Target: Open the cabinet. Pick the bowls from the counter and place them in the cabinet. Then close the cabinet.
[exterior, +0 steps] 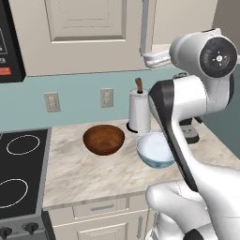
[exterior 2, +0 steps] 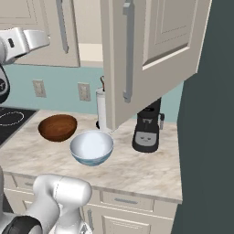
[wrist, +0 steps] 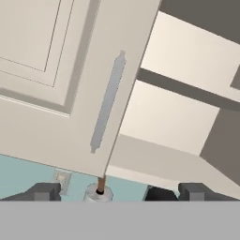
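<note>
The cabinet [wrist: 56, 70] has its left door shut, with a long silver handle [wrist: 108, 105]. Its right door [exterior 2: 151, 55] is swung wide open, showing the pale inner shelf [wrist: 185, 89]. My gripper [wrist: 119, 192] is open and holds nothing. It hangs high, near the cabinet's lower edge [exterior: 146, 59], well above the counter. The dark brown bowl [exterior: 104, 139] [exterior 2: 57, 127] and the white bowl with a blue outside [exterior: 154, 150] [exterior 2: 92, 147] sit side by side on the beige marbled counter [exterior: 89, 176], both upright.
A paper towel holder [exterior: 139, 110] stands behind the bowls by the wall. A black coffee machine [exterior 2: 147, 130] stands under the open door. The black stovetop [exterior: 18, 168] lies left of the counter, with a microwave [exterior: 9, 42] above it.
</note>
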Robot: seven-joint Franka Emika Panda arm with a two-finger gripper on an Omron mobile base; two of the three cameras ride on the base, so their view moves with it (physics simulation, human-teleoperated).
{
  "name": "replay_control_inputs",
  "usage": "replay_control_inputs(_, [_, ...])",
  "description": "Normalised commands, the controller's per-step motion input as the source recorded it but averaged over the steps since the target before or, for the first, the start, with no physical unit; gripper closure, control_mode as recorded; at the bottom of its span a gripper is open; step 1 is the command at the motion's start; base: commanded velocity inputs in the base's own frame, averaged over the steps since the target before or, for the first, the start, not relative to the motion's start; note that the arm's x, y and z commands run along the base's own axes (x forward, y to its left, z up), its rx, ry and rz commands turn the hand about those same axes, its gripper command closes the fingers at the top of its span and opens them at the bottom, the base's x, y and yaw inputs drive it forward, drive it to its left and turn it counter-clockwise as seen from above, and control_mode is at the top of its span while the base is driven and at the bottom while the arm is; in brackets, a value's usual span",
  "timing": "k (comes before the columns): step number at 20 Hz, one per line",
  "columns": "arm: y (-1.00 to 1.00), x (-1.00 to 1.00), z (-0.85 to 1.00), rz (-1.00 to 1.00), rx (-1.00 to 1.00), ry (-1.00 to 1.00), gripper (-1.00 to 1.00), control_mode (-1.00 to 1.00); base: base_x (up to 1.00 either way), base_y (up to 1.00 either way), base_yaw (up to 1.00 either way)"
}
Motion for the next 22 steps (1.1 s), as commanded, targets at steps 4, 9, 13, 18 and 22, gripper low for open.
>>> replay_control_inputs(4, [0.25, 0.17, 0.04, 0.09, 0.02, 0.00, -1.00, -1.00, 0.00, 0.00, 0.00])
replay_control_inputs(9, [0.20, 0.26, 0.00, 0.05, 0.00, 0.00, -1.00, -1.00, 0.00, 0.00, 0.00])
replay_control_inputs(13, [0.01, 0.41, 0.00, 0.02, 0.01, 0.00, -1.00, -1.00, 0.00, 0.00, 0.00])
replay_control_inputs(18, [0.00, 0.42, 0.00, 0.01, 0.01, 0.00, -1.00, -1.00, 0.00, 0.00, 0.00])
replay_control_inputs(22, [0.00, 0.45, 0.00, 0.01, 0.00, 0.00, -1.00, -1.00, 0.00, 0.00, 0.00])
